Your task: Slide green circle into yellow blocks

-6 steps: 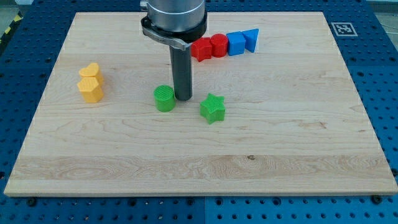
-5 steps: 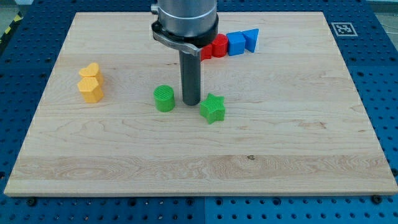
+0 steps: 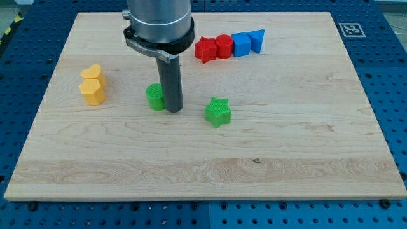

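Observation:
The green circle point(image 3: 154, 97) lies on the wooden board point(image 3: 286, 146), left of centre. My tip point(image 3: 173, 110) stands right against its right side, touching it. Two yellow blocks sit together at the view's left: a yellow heart point(image 3: 93, 73) above and a yellow hexagon point(image 3: 93, 91) below, touching each other. The green circle is well to the right of them, with bare board between.
A green star point(image 3: 218, 111) lies to the right of my tip. A row at the view's top holds a red star point(image 3: 205, 49), a red circle point(image 3: 223, 46), a blue square point(image 3: 241, 44) and a blue triangle point(image 3: 257, 40).
My tip swung right toward the green star, then came back left into the green circle, which has slid a little left and up toward the yellow blocks.

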You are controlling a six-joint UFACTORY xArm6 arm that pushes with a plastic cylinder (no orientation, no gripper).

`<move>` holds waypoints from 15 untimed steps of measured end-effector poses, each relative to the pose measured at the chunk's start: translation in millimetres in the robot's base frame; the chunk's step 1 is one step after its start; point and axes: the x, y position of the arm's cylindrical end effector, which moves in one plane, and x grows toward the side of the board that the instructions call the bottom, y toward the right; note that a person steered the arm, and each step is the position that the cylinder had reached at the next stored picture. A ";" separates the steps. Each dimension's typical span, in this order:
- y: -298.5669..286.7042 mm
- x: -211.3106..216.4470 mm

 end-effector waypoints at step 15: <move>-57.1 -51.7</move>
